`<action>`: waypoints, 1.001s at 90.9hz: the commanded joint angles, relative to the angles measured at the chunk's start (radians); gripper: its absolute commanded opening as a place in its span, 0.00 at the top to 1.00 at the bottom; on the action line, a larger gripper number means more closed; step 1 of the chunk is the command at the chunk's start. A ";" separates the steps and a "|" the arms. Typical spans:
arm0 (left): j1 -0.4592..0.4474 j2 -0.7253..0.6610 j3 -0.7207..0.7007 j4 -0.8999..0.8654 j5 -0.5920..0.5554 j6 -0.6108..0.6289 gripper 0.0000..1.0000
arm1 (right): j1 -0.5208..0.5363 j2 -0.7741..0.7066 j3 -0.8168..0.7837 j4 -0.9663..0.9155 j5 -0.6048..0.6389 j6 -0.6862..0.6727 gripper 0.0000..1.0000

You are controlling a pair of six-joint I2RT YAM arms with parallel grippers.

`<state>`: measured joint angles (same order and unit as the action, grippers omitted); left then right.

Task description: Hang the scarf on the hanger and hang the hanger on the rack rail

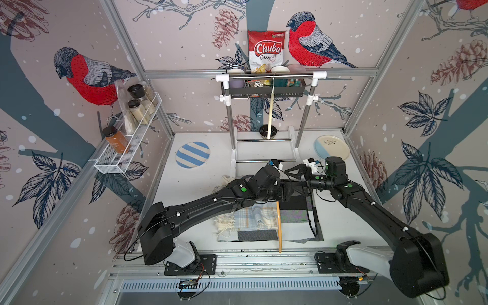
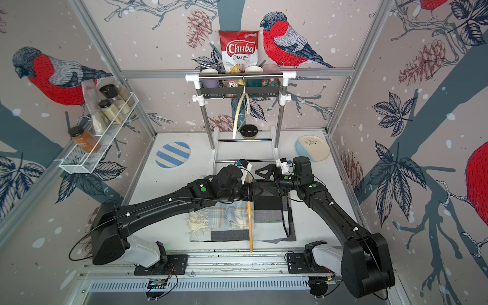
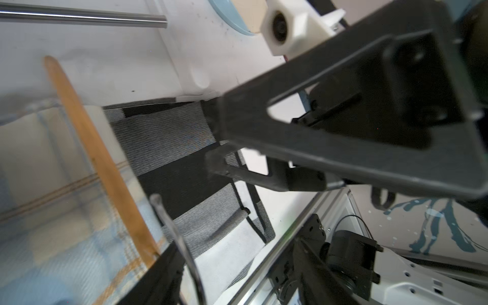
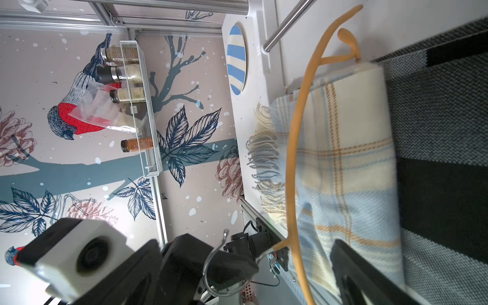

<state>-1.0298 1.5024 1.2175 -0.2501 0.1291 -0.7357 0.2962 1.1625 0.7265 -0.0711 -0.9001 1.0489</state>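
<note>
**Top views.** In both top views the left gripper [image 1: 286, 189] and right gripper [image 1: 288, 176] meet tip to tip above the far edge of the grey mat [image 1: 295, 220]. The scarf [image 1: 250, 219] lies flat on the mat, below the left gripper toward its arm base. The wooden hanger [image 1: 278, 227] lies over the scarf.

**Left wrist view.** The right gripper's jaws stand spread with nothing between them. The hanger's metal hook [image 3: 169, 219] runs just beside the left gripper.

**Right wrist view.** The scarf and hanger lie directly beneath the right gripper. The left gripper's jaw state cannot be determined.
</note>
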 commanded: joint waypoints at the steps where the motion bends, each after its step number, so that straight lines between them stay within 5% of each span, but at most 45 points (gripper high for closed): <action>1: -0.009 0.011 0.037 0.017 0.041 0.047 0.31 | 0.000 -0.012 0.034 -0.098 0.005 -0.053 0.00; 21: -0.010 0.001 0.069 -0.076 0.000 0.103 0.23 | 0.005 0.003 0.103 -0.413 0.114 -0.234 0.02; 36: -0.001 -0.064 0.012 -0.097 -0.068 0.111 0.24 | 0.006 0.007 0.118 -0.523 0.191 -0.306 0.17; 64: 0.071 -0.220 -0.157 -0.133 -0.117 0.090 0.27 | 0.057 0.036 0.172 -0.680 0.342 -0.427 0.54; 85: 0.131 -0.261 -0.245 -0.204 -0.152 0.088 0.25 | 0.089 0.053 0.190 -0.709 0.398 -0.458 0.98; 91: 0.153 -0.241 -0.275 -0.223 -0.146 0.093 0.20 | 0.097 0.056 0.194 -0.709 0.402 -0.462 1.00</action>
<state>-0.9020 1.2446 0.9779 -0.4141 -0.0032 -0.6476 0.3828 1.2129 0.9108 -0.7456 -0.5457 0.6235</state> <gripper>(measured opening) 0.767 0.052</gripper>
